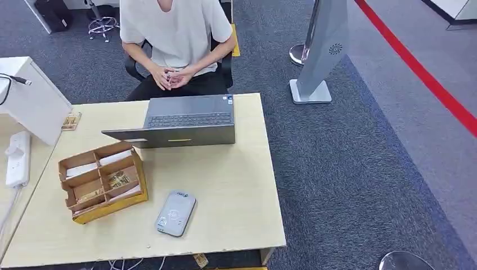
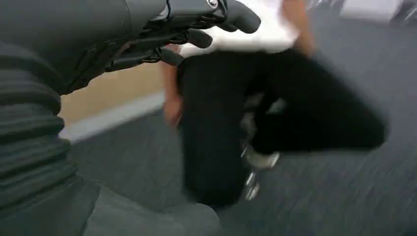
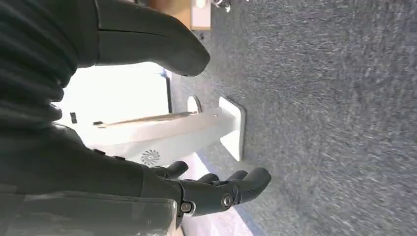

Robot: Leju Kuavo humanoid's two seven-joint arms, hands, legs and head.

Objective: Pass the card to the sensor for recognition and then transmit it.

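Head view, near edge: pale wooden counter (image 1: 236, 185) on grey carpet. A grey, rounded card sensor (image 1: 175, 213) lies flat near the counter's front edge; its top carries a small printed symbol and a small label, both too small to read. Just left of it stands a brown cardboard organizer (image 1: 101, 181) divided into compartments; pale cards (image 1: 82, 169) lie in the upper compartments, and other cards with printed patterns in the lower ones, the print unreadable. Farther back, an open grey laptop (image 1: 183, 121) faces away from the camera, with a small sticker at 1 corner of its keyboard deck, unreadable. At the left edge lie a white power strip (image 1: 17, 158) and a white box (image 1: 31, 98). Behind the counter a seated person (image 1: 175, 34) in a white shirt rests clasped hands in the lap. Farther right, a grey floor stand (image 1: 323, 48) bears a round swirl logo; a red line (image 1: 419, 70) crosses the floor.

Left wrist view (blurred): left hand (image 2: 162, 34), fingers (image 2: 196, 37) slightly curled, apart, holding nothing.

Right wrist view: right hand (image 3: 196, 189), fingers (image 3: 246, 182) loosely bent, apart, holding nothing, over carpet.
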